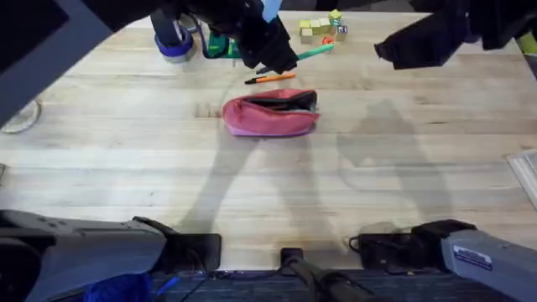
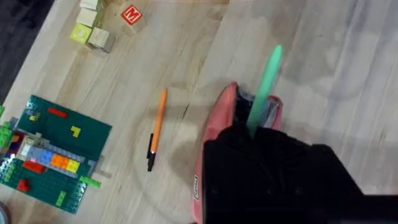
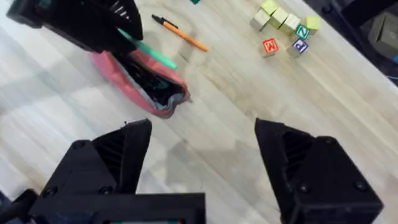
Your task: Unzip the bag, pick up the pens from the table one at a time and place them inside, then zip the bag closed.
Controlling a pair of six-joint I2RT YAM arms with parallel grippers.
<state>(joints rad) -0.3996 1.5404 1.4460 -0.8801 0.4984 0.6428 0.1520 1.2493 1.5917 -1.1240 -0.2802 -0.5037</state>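
The pink bag (image 1: 268,116) lies on the table (image 1: 126,159) with its zipper open and its dark inside showing (image 3: 149,87). My left gripper (image 1: 281,57) hovers just behind and above it, shut on a green pen (image 2: 267,78) that sticks out past the fingers to the right. The green pen (image 1: 316,52) is also visible from above. An orange pen (image 1: 270,78) with a black cap lies flat on the wood behind the bag (image 2: 157,127). My right gripper (image 3: 202,155) is open and empty, raised well to the right of the bag (image 1: 390,49).
Behind the bag are a blue tape roll (image 1: 174,42), a green brick baseplate with small bricks (image 2: 53,152) and a cluster of letter blocks (image 1: 320,28). A pale object (image 1: 524,172) lies at the table's right edge. Bare wood stretches in front of the bag.
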